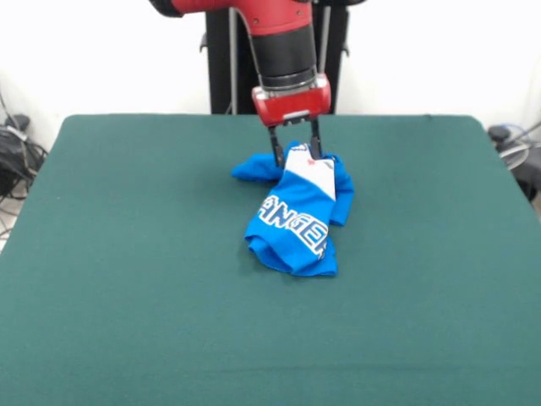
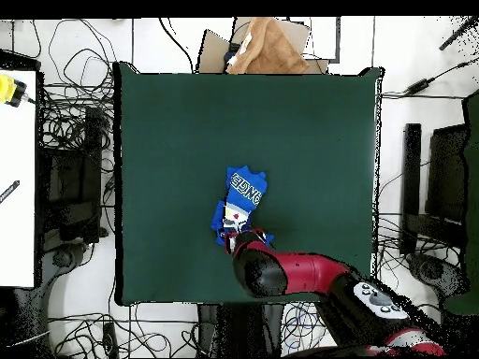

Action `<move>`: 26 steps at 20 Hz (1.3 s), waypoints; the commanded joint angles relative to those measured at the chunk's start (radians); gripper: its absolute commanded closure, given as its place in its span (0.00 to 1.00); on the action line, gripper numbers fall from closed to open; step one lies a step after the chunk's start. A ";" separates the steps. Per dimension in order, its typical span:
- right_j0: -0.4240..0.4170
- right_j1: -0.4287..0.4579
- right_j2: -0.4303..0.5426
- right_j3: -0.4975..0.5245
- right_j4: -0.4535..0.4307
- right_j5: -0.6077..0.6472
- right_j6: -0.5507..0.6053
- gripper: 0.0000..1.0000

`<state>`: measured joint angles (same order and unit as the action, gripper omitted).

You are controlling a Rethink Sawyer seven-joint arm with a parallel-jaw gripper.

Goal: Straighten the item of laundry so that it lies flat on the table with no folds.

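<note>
The item of laundry (image 1: 296,216) is a bright blue T-shirt, crumpled into a folded heap just beyond the middle of the table (image 1: 127,254). Its white lettering faces up and one sleeve sticks out to the left. My gripper (image 1: 295,155) points down at the heap's far end. Its two black fingers (image 1: 275,156) stand apart, on either side of a white and blue fold of cloth. In the overhead view the shirt (image 2: 245,192) lies on the green table (image 2: 168,140), and the red arm (image 2: 281,274) covers its lower end and the gripper.
Brown cardboard and paper (image 2: 267,47) lie past the table's top edge in the overhead view. A white bench (image 2: 17,178) stands at the left and dark equipment (image 2: 438,187) at the right. Cables lie all around on the floor.
</note>
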<state>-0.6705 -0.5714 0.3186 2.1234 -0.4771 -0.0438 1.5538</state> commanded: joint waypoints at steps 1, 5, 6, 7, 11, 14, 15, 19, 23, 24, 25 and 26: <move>0.015 -0.041 0.105 -0.023 0.014 0.053 0.113 0.00; 0.031 -0.101 0.111 0.000 0.047 0.096 0.125 0.00; 0.036 -0.107 0.109 -0.003 0.051 0.101 0.126 0.00; 0.041 -0.113 0.107 -0.005 0.054 0.106 0.126 0.00; 0.047 -0.115 0.112 -0.023 0.065 0.137 0.114 0.00; -0.026 -0.145 0.175 0.002 0.072 0.192 0.080 0.00; -0.056 -0.172 0.202 0.017 0.077 0.218 0.065 0.00; -0.107 -0.364 0.285 0.028 0.180 0.427 -0.012 0.00; -0.112 -0.388 0.302 -0.011 0.198 0.513 -0.040 0.00; -0.111 -0.374 0.302 -0.019 0.190 0.512 -0.035 0.00; -0.111 -0.353 0.303 -0.029 0.178 0.503 -0.032 0.00; -0.110 -0.328 0.301 -0.035 0.163 0.486 -0.026 0.00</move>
<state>-0.7836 -0.8671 0.5081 2.1327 -0.3380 0.3275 1.5538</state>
